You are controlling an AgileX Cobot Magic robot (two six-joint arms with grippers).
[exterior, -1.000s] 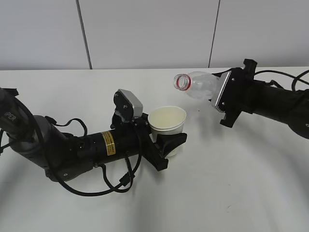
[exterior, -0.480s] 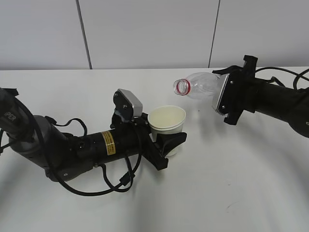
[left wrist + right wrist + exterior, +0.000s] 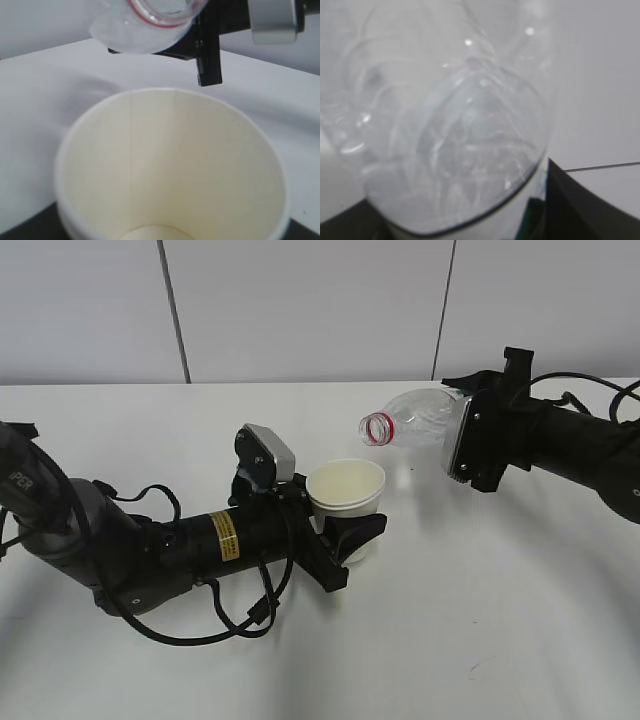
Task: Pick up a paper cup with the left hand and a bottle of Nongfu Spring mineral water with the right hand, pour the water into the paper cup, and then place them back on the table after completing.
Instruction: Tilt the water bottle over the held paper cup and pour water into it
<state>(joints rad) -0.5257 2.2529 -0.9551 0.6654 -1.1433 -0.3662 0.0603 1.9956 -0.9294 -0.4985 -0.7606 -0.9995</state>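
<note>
My left hand's gripper [image 3: 350, 530] is shut on a cream paper cup [image 3: 346, 490] and holds it upright just off the white table [image 3: 480, 620]. The cup fills the left wrist view [image 3: 170, 165], and its inside looks dry. My right hand's gripper [image 3: 462, 435] is shut on a clear uncapped bottle [image 3: 415, 420] with a red neck ring. The bottle slopes slightly neck-down, its mouth pointing left, above and right of the cup rim. The mouth also shows in the left wrist view [image 3: 165, 12]. The bottle's clear wall fills the right wrist view [image 3: 450, 125]. No stream of water shows.
A grey panelled wall [image 3: 300, 310] stands behind the table. Black cables [image 3: 240, 625] loop beside the left arm on the tabletop. A cable [image 3: 590, 400] trails behind the right arm.
The right gripper has lifted and tipped the bottle from nearly level to slightly neck-down and drawn it slightly right. The left arm and cup have not moved.
</note>
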